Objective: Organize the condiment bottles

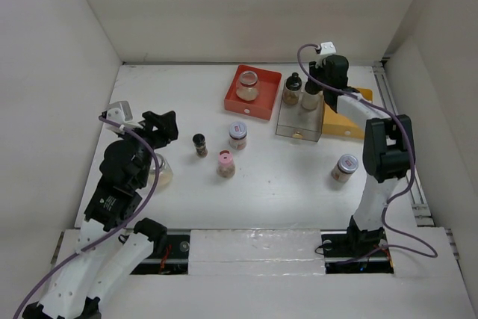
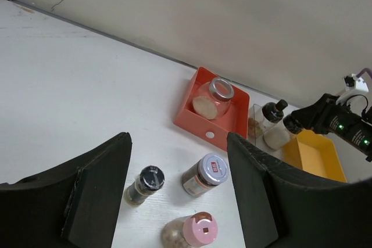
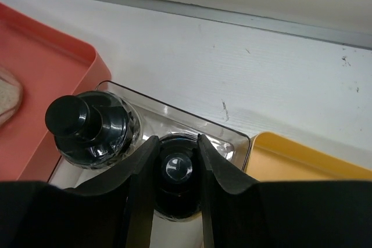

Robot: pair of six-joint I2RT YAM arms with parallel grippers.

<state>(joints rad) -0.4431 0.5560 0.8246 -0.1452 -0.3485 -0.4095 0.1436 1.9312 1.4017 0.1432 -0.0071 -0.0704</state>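
The right pincer (image 3: 176, 143) is clamping a bottle (image 3: 176, 171) in the clear tray (image 1: 299, 127). The left pincer (image 2: 179, 143) is gaping empty, its arm (image 1: 119, 181) half covering a jar (image 1: 163, 175) on the white desk (image 1: 284, 188)

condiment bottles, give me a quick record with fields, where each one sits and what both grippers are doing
red tray: squat jar
clear tray: dark bottle, pale bottle
yellow tray: no bottle visible, partly hidden by the arm
loose: black-cap jar, red-label jar, pink-cap jar, silver-cap jar, round jar
left gripper: open, holding nothing
right gripper: closed on pale bottle's cap
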